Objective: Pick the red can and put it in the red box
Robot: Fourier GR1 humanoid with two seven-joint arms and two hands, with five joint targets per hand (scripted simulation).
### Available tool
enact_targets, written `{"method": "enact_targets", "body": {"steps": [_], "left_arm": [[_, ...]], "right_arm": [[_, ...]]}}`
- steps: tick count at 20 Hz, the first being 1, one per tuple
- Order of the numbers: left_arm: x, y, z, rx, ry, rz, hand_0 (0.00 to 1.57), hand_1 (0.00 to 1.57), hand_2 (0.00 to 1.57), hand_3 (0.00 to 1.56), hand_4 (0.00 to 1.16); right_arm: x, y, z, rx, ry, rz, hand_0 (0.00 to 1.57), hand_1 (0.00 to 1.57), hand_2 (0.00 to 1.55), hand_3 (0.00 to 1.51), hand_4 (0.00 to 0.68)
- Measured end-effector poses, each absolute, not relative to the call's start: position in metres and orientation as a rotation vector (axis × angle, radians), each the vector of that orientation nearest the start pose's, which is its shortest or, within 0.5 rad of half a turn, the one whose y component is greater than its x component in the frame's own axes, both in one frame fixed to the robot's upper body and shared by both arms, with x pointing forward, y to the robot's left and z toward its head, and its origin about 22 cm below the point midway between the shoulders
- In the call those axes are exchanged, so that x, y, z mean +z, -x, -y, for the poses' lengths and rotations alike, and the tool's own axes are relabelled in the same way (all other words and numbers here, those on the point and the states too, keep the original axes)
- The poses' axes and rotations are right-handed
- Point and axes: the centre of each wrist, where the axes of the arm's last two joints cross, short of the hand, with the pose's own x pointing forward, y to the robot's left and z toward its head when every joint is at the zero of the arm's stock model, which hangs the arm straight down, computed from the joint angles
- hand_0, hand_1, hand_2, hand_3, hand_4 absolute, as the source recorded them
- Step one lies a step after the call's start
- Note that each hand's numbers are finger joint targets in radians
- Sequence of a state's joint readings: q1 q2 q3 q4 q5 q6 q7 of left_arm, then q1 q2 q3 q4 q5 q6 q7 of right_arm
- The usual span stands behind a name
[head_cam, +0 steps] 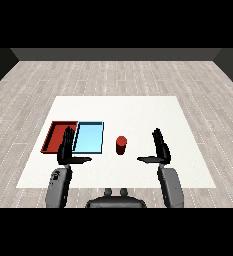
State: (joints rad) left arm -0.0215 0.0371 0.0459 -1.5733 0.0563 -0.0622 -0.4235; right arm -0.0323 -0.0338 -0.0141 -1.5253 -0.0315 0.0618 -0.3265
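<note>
So the small red cylindrical can [121, 145] stands upright on the white table [188, 165], just left of the right hand [161, 150] and nearer it than the left hand [65, 150]. Both hands' fingers are straight, holding nothing. The flat red tray [51, 136] at far left and the light blue tray [89, 137] beside it look empty.

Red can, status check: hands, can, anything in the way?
Left hand and right hand open, holding nothing. Red can upright on table, between hands, right of light blue tray. Red tray left of blue tray, left hand overlapping it.
</note>
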Motion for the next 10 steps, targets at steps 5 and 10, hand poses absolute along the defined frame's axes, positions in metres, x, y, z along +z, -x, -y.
{"method": "enact_targets", "body": {"steps": [5, 10], "left_arm": [[0.006, -0.245, -0.25, 0.014, 0.042, 2.025, 0.0, 0.0, 0.0, 0.0, 0.0], [0.007, -0.247, -0.25, 0.029, 0.051, 2.034, 0.0, 0.0, 0.0, 0.0, 0.0]], "right_arm": [[-0.011, -0.256, 0.219, 0.026, -0.092, 1.854, 0.0, 0.0, 0.0, 0.0, 0.0], [-0.006, -0.266, 0.208, 0.01, -0.124, 1.823, 0.0, 0.0, 0.0, 0.0, 0.0]]}}
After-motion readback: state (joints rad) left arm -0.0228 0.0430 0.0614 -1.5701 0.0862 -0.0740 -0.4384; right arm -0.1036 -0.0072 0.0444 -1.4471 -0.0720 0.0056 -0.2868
